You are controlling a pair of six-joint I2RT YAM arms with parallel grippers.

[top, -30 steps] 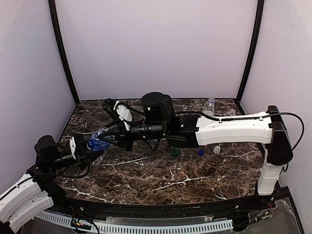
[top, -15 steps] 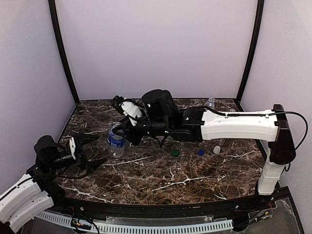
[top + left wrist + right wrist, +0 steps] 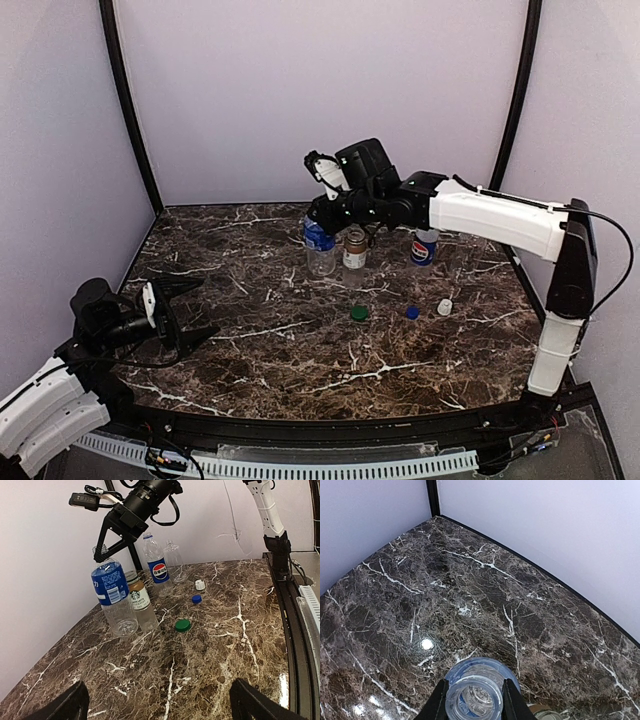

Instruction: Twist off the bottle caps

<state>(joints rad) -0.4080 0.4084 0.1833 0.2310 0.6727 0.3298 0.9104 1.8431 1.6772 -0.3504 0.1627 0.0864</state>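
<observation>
Only the right wrist view shows the blue-labelled bottle [image 3: 480, 669] uncapped, its neck pinched by the right gripper [image 3: 474, 700] - the unlabelled bottle [image 3: 174, 560] appears in the left wrist view alone. The left gripper [image 3: 205, 306] is spread. 3 caps - green cap [image 3: 358, 313], blue cap [image 3: 412, 312], white cap [image 3: 444, 307] - lie on the brown marble table [image 3: 300, 370]; the walls [image 3: 320, 90] are lilac.

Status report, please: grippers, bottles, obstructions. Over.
Left gripper open. Right gripper shut on uncapped blue-labelled clear plastic bottle. Short brown-and-white-labelled bottle close beside.
</observation>
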